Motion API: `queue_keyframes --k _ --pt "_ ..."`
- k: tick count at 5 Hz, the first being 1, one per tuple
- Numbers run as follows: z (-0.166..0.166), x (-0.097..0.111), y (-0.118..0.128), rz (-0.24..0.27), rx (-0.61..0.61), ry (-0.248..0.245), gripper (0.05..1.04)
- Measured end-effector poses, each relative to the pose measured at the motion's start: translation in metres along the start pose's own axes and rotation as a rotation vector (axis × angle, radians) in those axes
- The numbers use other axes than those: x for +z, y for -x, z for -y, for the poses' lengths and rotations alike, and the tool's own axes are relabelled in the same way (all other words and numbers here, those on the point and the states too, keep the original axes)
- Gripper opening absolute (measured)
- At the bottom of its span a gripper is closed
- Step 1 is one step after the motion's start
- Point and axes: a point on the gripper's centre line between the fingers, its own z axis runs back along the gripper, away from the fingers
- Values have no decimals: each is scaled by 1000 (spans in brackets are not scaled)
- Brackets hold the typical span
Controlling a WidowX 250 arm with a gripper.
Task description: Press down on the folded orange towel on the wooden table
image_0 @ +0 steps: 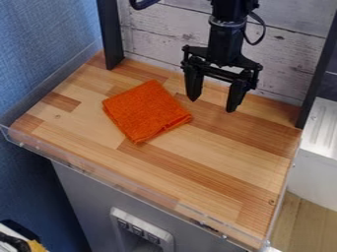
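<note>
The black gripper (212, 104) hangs over the back of the wooden work surface, right of the middle, with its two fingers apart and nothing between them. To its left and slightly nearer the front, an orange cloth (146, 111) lies folded into a rough square, turned at an angle. The cloth's right corner is below the gripper's left finger in the view, and the two do not touch.
The wooden surface (217, 152) has a clear plastic lip (118, 181) along its front edge. Dark upright posts (111, 34) stand at the back corners, with a whitewashed plank wall (161, 32) behind. A blue partition (39, 44) is at the left.
</note>
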Motion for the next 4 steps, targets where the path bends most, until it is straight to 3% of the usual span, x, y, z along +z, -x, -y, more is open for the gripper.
queue_keyframes --k 2,4 --pt "-20 -7 1 4 35 9 999" --pt "-54 -7 7 66 85 27 995"
